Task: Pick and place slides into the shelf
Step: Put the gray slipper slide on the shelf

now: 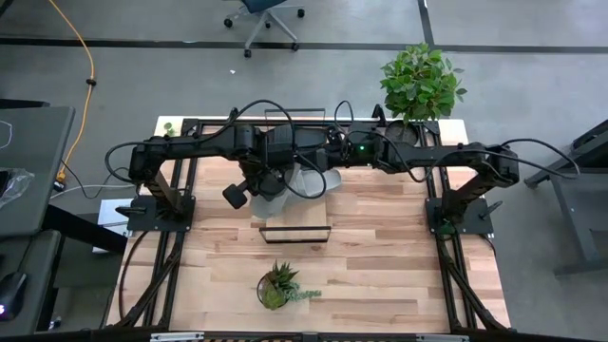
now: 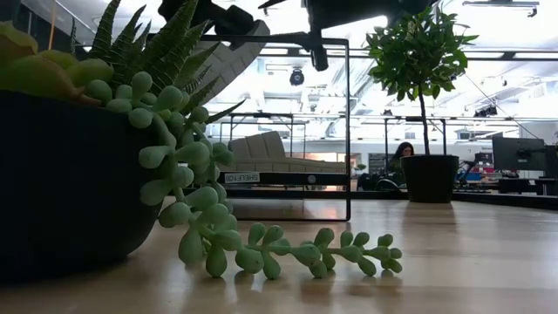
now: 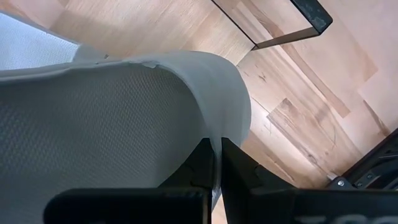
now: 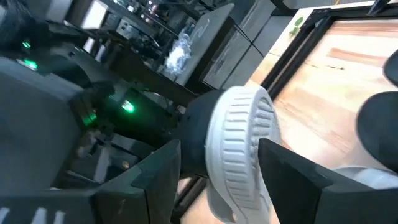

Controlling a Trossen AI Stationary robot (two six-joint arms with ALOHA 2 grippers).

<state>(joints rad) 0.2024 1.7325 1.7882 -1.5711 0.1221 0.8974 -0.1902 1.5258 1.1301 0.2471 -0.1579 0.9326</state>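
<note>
Wooden tabletop (image 1: pixel 380 256), left jaws (image 3: pixel 217 163) pinching a grey slide (image 3: pixel 112 118), right jaws (image 4: pixel 217 165) half open around another grey slide (image 4: pixel 239 149)

My overhead view is evenly lit, with soft shadows under my arms on the tabletop (image 1: pixel 380 247). At table height, bright ceiling lights glare from behind, leaving the succulent (image 2: pixel 78 148) dark and blurred. Beside my right claw (image 4: pixel 217 168), everything smears.

Both arms reach inward over the table's far half, left fingers (image 3: pixel 214 163) pinched shut, right fingers (image 4: pixel 163 163) half open.
</note>
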